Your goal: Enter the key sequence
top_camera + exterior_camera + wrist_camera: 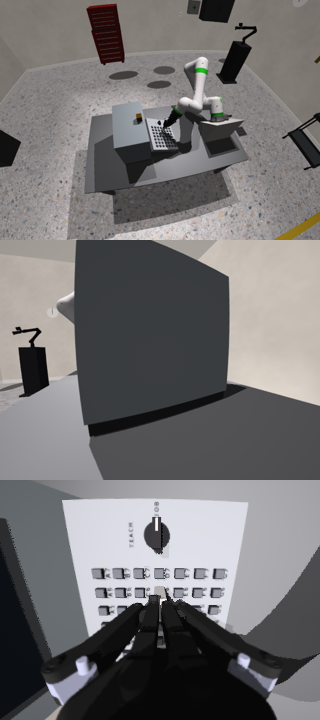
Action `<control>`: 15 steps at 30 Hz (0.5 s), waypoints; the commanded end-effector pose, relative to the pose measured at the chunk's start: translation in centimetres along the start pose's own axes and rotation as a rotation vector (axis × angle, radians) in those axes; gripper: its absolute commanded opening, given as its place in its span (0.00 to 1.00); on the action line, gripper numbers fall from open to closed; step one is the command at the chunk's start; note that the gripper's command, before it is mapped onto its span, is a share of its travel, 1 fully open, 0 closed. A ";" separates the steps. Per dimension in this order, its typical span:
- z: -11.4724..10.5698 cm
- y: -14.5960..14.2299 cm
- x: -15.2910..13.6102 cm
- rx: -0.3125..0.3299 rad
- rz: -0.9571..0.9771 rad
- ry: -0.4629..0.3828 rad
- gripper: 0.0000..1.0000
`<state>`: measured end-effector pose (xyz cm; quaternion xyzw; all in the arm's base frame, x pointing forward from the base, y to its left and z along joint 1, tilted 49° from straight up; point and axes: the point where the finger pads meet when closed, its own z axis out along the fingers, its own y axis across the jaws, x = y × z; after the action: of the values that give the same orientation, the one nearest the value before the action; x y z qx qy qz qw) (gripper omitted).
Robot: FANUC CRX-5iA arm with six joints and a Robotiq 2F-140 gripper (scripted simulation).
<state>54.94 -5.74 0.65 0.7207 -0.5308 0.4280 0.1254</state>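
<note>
The white keypad panel (157,560) lies sloped on the table against the grey machine box (129,126); it also shows in the top view (161,134). Its black selector knob (157,533) has its white pointer at the JOB label. Rows of grey keys (159,573) fill the panel; the middle one in the second row shows pale, as if lit. My gripper (159,593) is shut and empty, its tips just over a key in the middle column, around the third row; the fingers hide that key and the rows below. In the top view the gripper (164,127) is over the keypad's upper part.
A small orange block (139,116) sits on the machine box. The arm's base stands on a pedestal (219,126) at the table's right. In the exterior view the dark back of the machine box (152,335) fills the view and hides the keypad.
</note>
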 end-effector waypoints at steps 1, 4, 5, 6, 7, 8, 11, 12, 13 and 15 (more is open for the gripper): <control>0.1 0.0 0.0 0.000 0.000 0.000 0.00; 0.3 0.0 0.0 0.000 0.000 0.000 0.00; 0.4 0.0 0.0 0.000 0.000 0.000 0.00; 0.4 0.0 0.0 0.000 0.000 0.000 0.00; 0.5 0.0 0.0 0.000 0.000 0.000 0.00; 0.5 0.0 0.0 0.000 0.000 0.000 0.00; 0.7 0.0 0.0 0.000 0.000 0.000 0.00; 0.7 0.0 0.0 0.000 0.000 0.000 0.00; 0.7 0.0 0.0 0.000 0.000 0.000 0.00; 0.8 0.0 0.0 0.000 0.000 0.000 0.00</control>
<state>55.26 -6.25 0.20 0.7204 -0.5311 0.4279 0.1257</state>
